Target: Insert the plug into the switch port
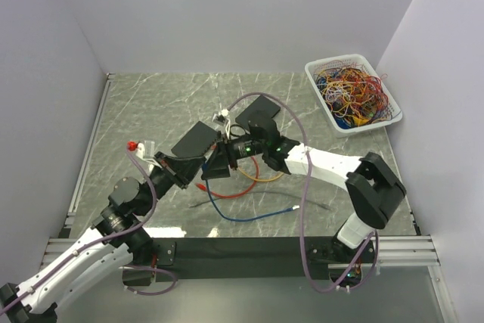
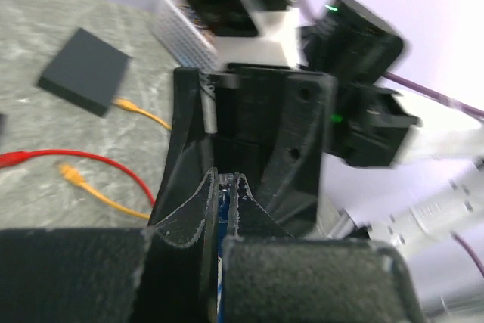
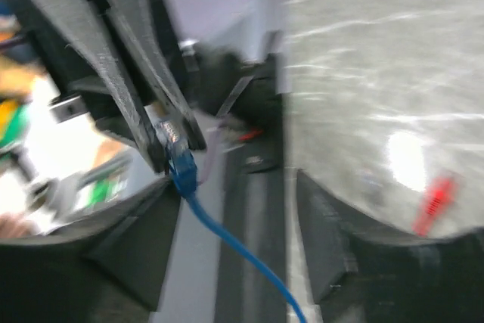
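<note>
A blue plug (image 3: 181,166) on a blue cable (image 1: 249,218) is pinched between my left gripper's (image 2: 224,178) shut fingers; only a blue sliver (image 2: 223,187) shows in the left wrist view. My right gripper (image 3: 236,187) stands open just in front of it, its jaws spread on either side of the trailing cable and touching nothing. The two grippers meet above the table's middle (image 1: 215,160). Two flat black switch boxes (image 1: 198,138) (image 1: 257,111) lie just behind them; their ports are not visible.
Red (image 1: 227,193) and orange (image 1: 265,178) cables lie loose under the grippers. A red plug (image 1: 132,145) lies at the left. A white bin (image 1: 352,92) of tangled wires stands at the back right. Walls close the table on three sides.
</note>
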You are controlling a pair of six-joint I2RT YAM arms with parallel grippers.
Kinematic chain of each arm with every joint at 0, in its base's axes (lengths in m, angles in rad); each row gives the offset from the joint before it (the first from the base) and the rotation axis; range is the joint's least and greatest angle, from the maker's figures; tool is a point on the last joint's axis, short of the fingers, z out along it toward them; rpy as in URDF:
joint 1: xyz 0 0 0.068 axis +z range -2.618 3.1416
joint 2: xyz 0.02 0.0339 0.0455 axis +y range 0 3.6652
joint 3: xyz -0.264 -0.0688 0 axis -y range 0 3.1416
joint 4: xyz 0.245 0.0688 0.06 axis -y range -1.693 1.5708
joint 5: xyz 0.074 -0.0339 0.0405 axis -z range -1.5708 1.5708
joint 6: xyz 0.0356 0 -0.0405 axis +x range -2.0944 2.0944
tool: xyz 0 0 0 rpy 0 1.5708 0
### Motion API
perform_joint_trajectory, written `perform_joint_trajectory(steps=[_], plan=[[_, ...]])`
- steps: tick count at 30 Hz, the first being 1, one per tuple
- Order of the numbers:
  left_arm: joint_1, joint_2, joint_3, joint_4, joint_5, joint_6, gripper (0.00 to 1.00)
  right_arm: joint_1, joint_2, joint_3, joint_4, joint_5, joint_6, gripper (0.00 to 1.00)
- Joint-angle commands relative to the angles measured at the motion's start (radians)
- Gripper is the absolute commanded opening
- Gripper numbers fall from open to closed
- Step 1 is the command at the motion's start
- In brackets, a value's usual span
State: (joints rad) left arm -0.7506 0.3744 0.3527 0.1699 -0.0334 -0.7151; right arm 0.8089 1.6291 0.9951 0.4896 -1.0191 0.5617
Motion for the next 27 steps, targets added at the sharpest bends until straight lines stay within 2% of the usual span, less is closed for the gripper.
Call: perform_joint_trajectory(steps=[1, 4, 5, 8, 9, 10, 14, 18, 23, 27], plan=[[-0.001, -0.011, 0.068, -0.091, -0.147, -0.070, 0.01, 0.003, -0.124, 0.109, -0.347, 0.272, -0.193, 0.71], [-0.001, -0.017, 0.057, -0.107, -0.246, -0.147, 0.01, 0.028, -0.210, 0.114, -0.436, 0.477, -0.247, 0.92], [-0.001, -0.022, 0.049, -0.106, -0.279, -0.190, 0.01, 0.041, -0.225, 0.116, -0.459, 0.602, -0.258, 0.93], [-0.001, -0.011, 0.020, -0.107, -0.339, -0.283, 0.01, 0.090, -0.252, 0.138, -0.536, 0.753, -0.284, 0.93], [-0.001, -0.006, 0.012, -0.106, -0.373, -0.302, 0.01, 0.102, -0.249, 0.142, -0.555, 0.808, -0.290, 0.90], [-0.001, 0.001, 0.005, -0.110, -0.387, -0.323, 0.01, 0.122, -0.242, 0.157, -0.568, 0.836, -0.295, 0.79], [0.000, 0.050, 0.000, -0.107, -0.419, -0.388, 0.01, 0.163, -0.203, 0.189, -0.594, 0.899, -0.296, 0.67], [-0.001, 0.077, 0.009, -0.115, -0.428, -0.402, 0.01, 0.188, -0.163, 0.218, -0.597, 0.933, -0.293, 0.59], [-0.001, 0.063, 0.003, -0.116, -0.433, -0.400, 0.01, 0.202, -0.121, 0.277, -0.617, 0.935, -0.292, 0.56], [-0.001, 0.070, -0.001, -0.124, -0.431, -0.405, 0.01, 0.211, -0.104, 0.290, -0.605, 0.930, -0.287, 0.50]])
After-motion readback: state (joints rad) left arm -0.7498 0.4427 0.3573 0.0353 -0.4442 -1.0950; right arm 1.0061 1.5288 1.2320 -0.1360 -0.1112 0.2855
